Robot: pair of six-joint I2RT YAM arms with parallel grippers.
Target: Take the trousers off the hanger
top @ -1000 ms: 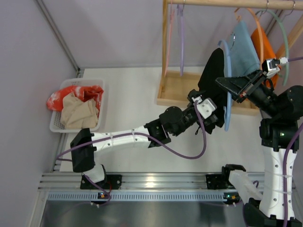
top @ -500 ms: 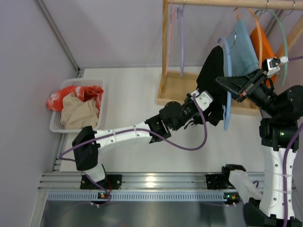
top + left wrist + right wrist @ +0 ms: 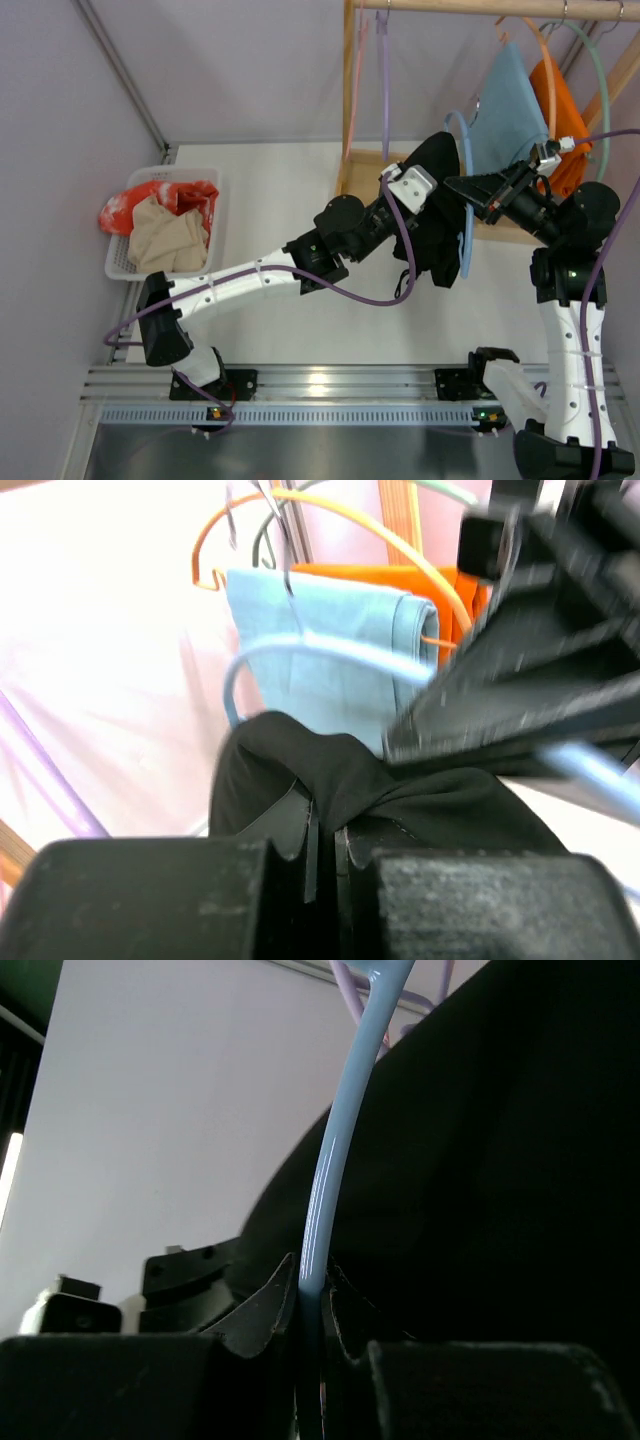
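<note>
Left wrist view has the left gripper (image 3: pixel 322 825) clenched, its two fingers pressed nearly together on a pinched fold of the trousers (image 3: pixel 400 800), which bunch up right at the fingertips. Behind the black fabric curves the hanger (image 3: pixel 300 645), and beyond it hang a light blue cloth (image 3: pixel 330 695) and an orange cloth (image 3: pixel 380 578). From the right wrist, the right gripper (image 3: pixel 312 1295) is clamped on the thin bar of the hanger (image 3: pixel 345 1130), which rises straight up out of the jaws, with the trousers (image 3: pixel 500 1160) draped against its right side. From above, the left gripper (image 3: pixel 428 212) is buried in the trousers (image 3: pixel 440 240), the wrist tilts up and to the right, and the left arm runs back in a long, almost straight diagonal to its base at lower left, with a bend at the elbow near that end. The right gripper (image 3: pixel 452 183) points left at the hanger (image 3: pixel 464 255); the right arm stands upright from its base and folds over at the top, its forearm reaching leftward. The trousers hang over the hanger between the two grippers, in front of the wooden rack (image 3: pixel 350 100).
</note>
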